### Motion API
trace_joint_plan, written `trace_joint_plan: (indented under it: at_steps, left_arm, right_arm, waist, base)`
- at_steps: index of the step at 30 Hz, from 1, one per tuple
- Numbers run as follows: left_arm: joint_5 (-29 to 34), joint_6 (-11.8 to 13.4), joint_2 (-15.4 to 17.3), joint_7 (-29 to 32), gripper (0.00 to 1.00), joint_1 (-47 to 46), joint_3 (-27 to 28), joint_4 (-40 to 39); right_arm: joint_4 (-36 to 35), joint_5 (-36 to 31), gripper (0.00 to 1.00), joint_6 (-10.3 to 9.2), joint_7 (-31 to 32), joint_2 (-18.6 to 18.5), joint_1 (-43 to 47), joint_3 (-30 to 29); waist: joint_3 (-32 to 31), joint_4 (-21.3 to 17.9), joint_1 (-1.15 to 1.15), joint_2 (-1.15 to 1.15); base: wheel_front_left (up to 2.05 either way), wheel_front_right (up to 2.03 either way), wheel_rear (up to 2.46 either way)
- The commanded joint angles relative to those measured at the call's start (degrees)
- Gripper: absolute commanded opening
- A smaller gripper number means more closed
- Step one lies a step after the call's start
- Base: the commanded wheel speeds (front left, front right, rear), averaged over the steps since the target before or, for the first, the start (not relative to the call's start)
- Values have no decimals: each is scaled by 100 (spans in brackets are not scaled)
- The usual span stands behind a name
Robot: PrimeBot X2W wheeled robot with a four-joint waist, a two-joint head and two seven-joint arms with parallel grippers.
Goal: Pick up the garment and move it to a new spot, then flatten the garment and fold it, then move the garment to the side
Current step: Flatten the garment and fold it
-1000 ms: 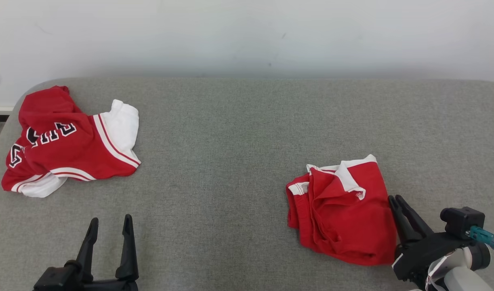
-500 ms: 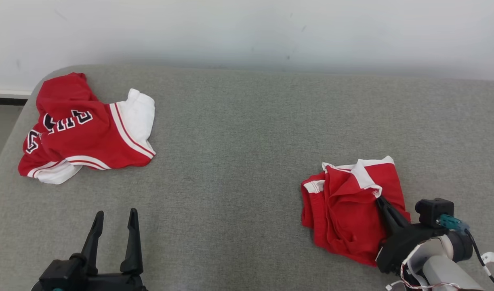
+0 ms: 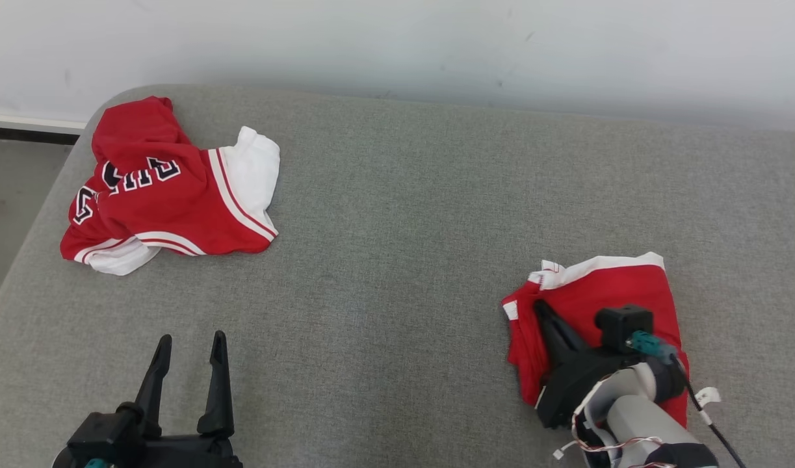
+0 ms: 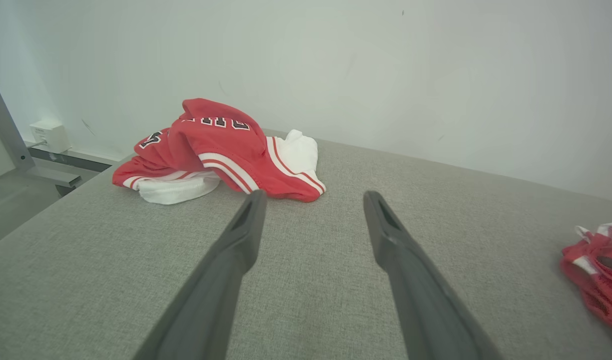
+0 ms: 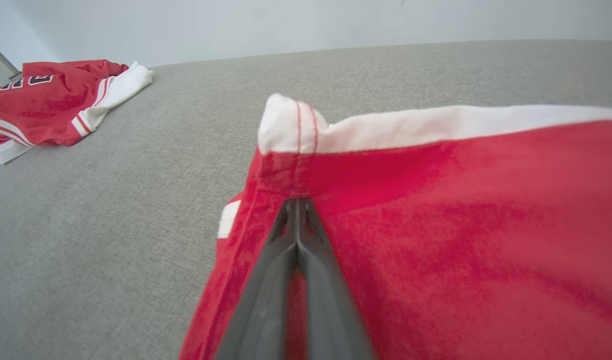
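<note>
Evidently the work is in hand: right gripper (image 3: pixel 543 312) fingers pinched shut on the red shorts (image 3: pixel 621 286) (lying right on the grey surface (image 3: pixel 397 260)); left gripper (image 3: pixel 190 344) fingers wide; next, a release.

At ten o'clock I see a crumpled red and white shirt (image 3: pixel 169 195) with black letters. It lies on a big grey soft top (image 3: pixel 397 214). A white wall (image 3: pixel 397 39) runs along twelve o'clock, and grey floor (image 3: pixel 13 188) shows at nine.

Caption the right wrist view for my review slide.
Right gripper shut on a fold of the red garment lying on the grey padded surface.
</note>
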Motion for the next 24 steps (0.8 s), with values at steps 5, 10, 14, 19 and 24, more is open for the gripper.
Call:
trace_joint_plan:
  at_steps: [5,10,14,19,24]
  left_arm:
    - [-44,29,0,-4,100,-94,-39,10]
    - [-69,48,0,-4,100,-107,-50,16]
    - [-55,56,1,-4,100,-66,-11,26]
    - [0,66,0,-4,100,36,68,18]
    - [103,6,0,-4,100,122,163,14]
  right_arm:
    - [-108,-142,0,4,-31,212,96,146]
    - [-409,-310,0,4,-33,249,204,4]
    - [-837,-434,0,4,-34,109,325,-299]
    - [-1578,-573,0,4,-35,-60,666,-765]
    - [-2260,-682,0,4,-29,-218,1115,-1240]
  waist:
    - [50,45,0,-1]
    - [56,13,0,-1]
    - [-15,-85,0,-1]
    - [-197,-288,0,-1]
    - [-362,-573,0,-1]
  base:
    - [0,0,0]
    - [0,0,0]
    - [0,0,0]
    - [0,0,0]
    - [0,0,0]
